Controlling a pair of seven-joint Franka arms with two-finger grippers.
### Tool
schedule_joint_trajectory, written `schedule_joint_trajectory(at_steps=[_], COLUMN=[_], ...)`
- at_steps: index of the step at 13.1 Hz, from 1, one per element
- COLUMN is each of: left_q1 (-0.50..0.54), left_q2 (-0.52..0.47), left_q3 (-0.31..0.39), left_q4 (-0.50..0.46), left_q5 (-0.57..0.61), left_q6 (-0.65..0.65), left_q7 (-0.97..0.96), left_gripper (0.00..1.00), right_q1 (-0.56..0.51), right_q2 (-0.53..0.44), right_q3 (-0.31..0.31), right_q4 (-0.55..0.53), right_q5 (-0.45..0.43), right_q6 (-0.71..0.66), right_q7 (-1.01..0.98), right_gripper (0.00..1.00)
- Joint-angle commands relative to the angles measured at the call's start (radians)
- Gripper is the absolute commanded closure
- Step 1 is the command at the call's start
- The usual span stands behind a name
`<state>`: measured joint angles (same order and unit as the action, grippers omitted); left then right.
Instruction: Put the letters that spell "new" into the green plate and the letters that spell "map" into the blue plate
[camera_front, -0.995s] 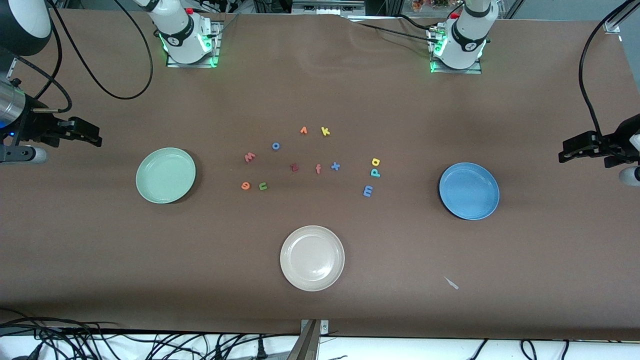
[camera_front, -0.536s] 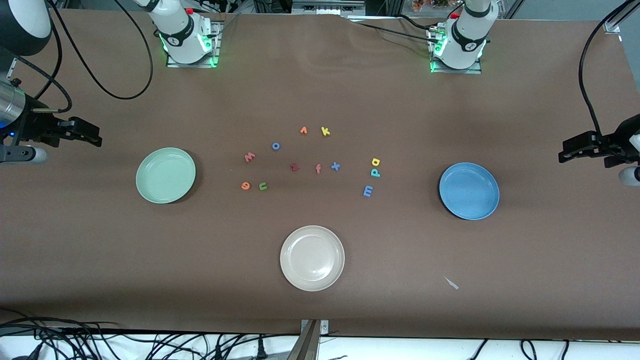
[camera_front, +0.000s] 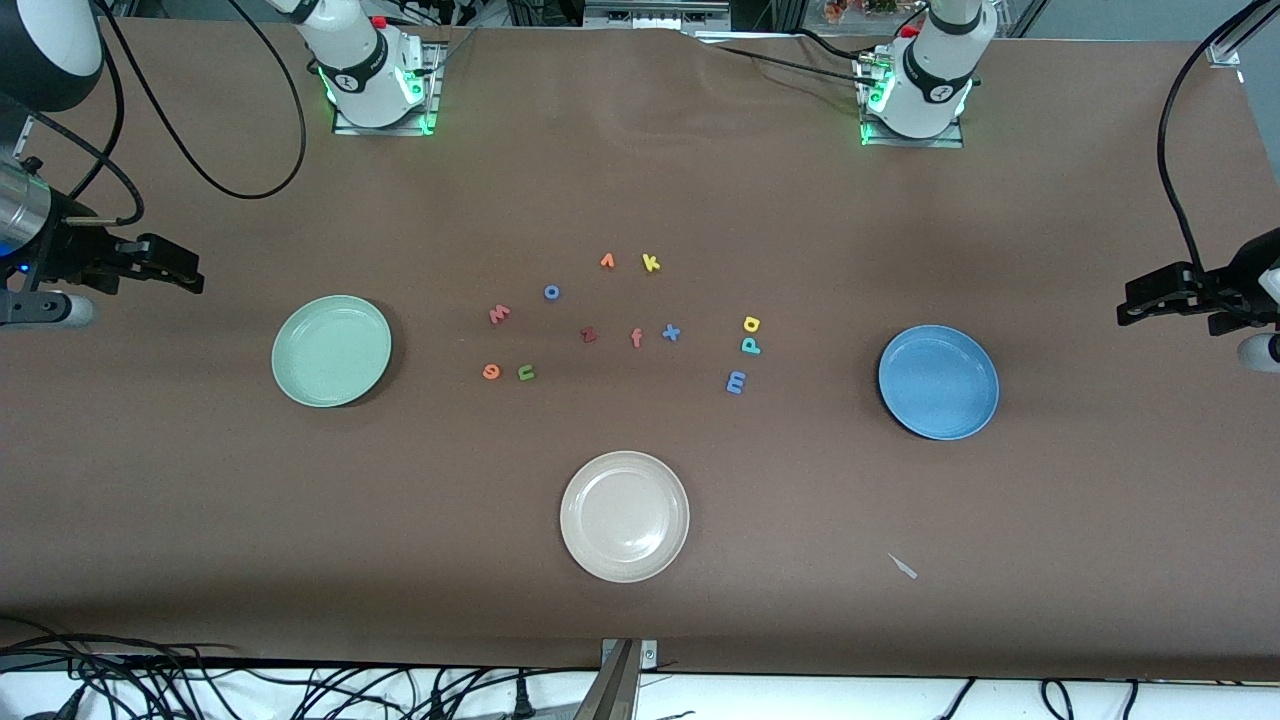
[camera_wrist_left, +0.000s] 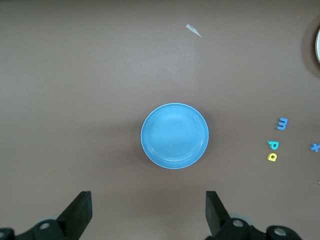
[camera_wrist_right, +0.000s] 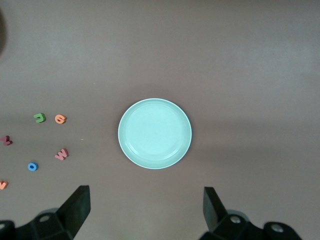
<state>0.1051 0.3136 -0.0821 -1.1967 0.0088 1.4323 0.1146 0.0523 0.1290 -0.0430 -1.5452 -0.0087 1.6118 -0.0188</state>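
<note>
You're looking at a brown tabletop (camera_front: 640, 180) under even light, black cables (camera_front: 200, 690) bunched along its white edge at 7 o'clock, a metal bracket (camera_front: 622, 680) at 6.

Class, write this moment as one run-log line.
left gripper: open, waiting | right gripper: open, waiting | green plate: no letters | blue plate: no letters | letters: on table

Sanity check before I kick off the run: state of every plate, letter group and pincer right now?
green plate: holds no letters, upright.
blue plate: holds no letters, upright.
cream plate: holds no letters, upright, nearest the front camera.
n, e, w: flat on the table, not in the green plate.
m, a, p: flat on the table, not in the blue plate.
left pincer: open, holds nothing, waiting.
right pincer: open, holds nothing, waiting.
</note>
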Motion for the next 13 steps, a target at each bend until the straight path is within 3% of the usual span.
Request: schedule_joint_trajectory(at_steps=[1,13], left_q1=[0.004,-0.001], left_q2=[-0.005,-0.007], left_q3=[-0.004,-0.004], left_q4=[-0.004,-0.012], left_q5=[0.014,0.014], left_q6=[-0.001,-0.003], left_q7=[0.023,0.013], left_gripper=[0.0,0.0], right_q1=[-0.005,-0.005], right_q2=[-0.012,-0.012], right_q3=[0.005,0.005], right_q4=[-0.007,-0.009], right_q5=[0.003,0.003], right_q6=[-0.003,-0.004], right_q7=[-0.007,-0.012], right_gripper=[0.0,0.0])
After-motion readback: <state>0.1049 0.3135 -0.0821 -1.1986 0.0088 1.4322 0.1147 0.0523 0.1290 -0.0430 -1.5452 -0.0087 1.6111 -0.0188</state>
